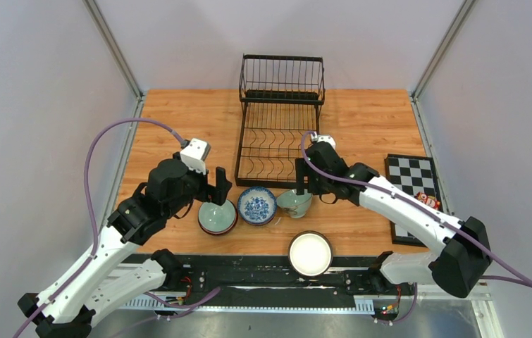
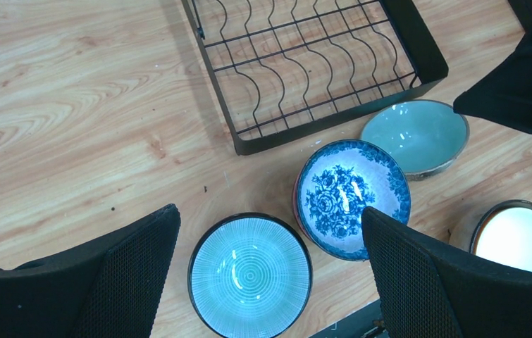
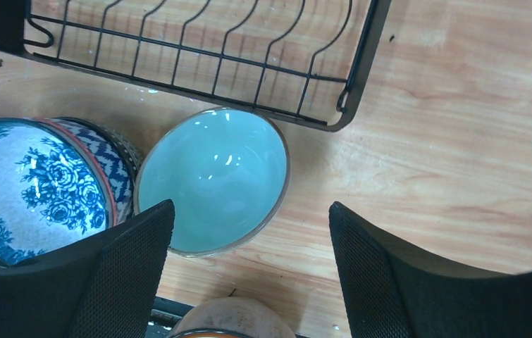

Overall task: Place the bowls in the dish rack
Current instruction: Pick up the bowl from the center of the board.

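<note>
Well, the right claw [image 3: 249,211] stands spread wide and grips nothing, its fingers hanging to either side above a pale green bowl [image 3: 213,176]. That bowl sits tipped on the wooden table [image 3: 460,141], just beside the front corner of the dish rack [image 2: 425,39]. The left claw [image 2: 270,215] is likewise released and empty, hovering over a ribbed turquoise bowl [image 2: 250,274]. Between those two bowls lies a blue flowered bowl [image 2: 351,197], and a white bowl [image 1: 311,253] sits nearer the arms. No bowl is in the rack, so I judge all the loading is left to do.
</note>
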